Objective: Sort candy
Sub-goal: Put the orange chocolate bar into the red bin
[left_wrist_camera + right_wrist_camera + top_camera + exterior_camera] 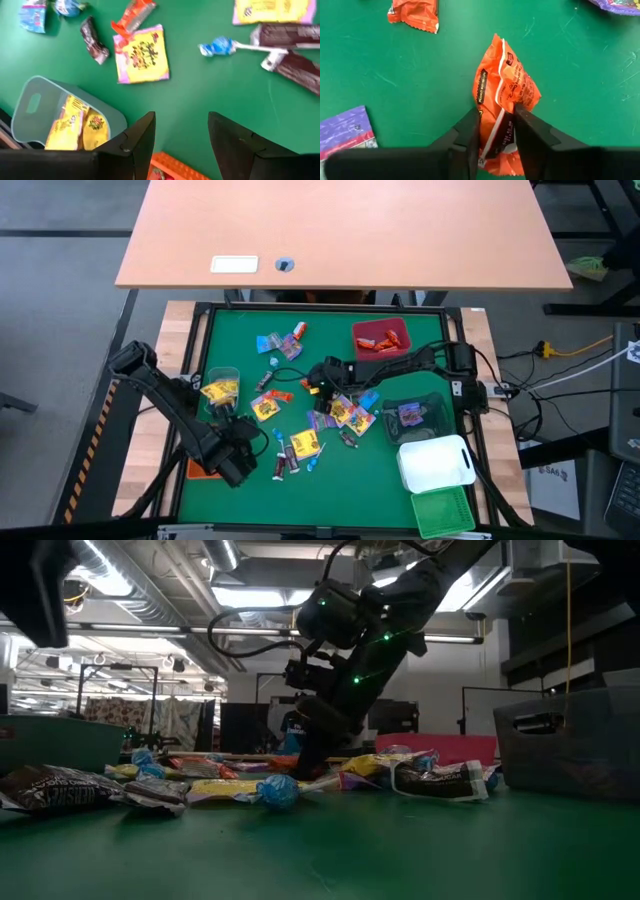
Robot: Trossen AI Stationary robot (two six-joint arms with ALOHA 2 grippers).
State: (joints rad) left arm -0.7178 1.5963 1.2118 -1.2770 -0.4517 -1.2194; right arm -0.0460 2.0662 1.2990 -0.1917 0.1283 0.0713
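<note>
Green surface [240,490], framed in black, carries bins and scattered candy.

White bin [435,463] sits near the right edge toward the near side, with a green bin [445,512] at the near right corner just beside it. A dark bin [412,413] lies by the right edge, purple-wrapped pieces inside. Red bin [382,337] stands at the far edge, right of centre, holding orange-red pieces. Clear bin [50,120] sits by the left edge with yellow packets in it; an orange bin [175,167] lies just beside it.

Left gripper [180,145] hovers over the near left part of the surface, jaws spread, nothing between them.

Right gripper [496,137] is at the centre of the surface, jaws pinching an orange candy wrapper [505,95] that lies on the green.

Candy [330,415] is spread over the middle: yellow packets, dark brown bars, blue twists; a second orange-red piece [415,12] lies apart from the pinched one.
</note>
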